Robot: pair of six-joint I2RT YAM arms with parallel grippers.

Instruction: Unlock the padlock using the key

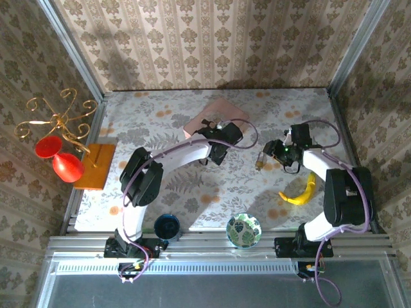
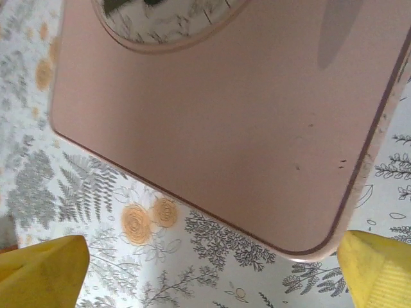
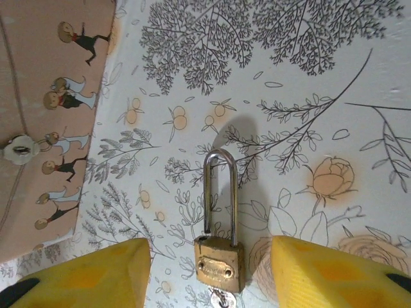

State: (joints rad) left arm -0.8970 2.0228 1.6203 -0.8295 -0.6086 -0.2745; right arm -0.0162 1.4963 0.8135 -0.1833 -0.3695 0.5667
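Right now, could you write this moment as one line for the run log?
left gripper: open, by pink box | right gripper: open, straddling padlock, no contact | key: in padlock | shackle: looks released

The table point(image 1: 212, 186) is open in the middle. A pink box point(image 1: 218, 110) blocks the far edge, a banana point(image 1: 300, 192) the right edge; the padlock point(image 3: 219, 264) lies between them.
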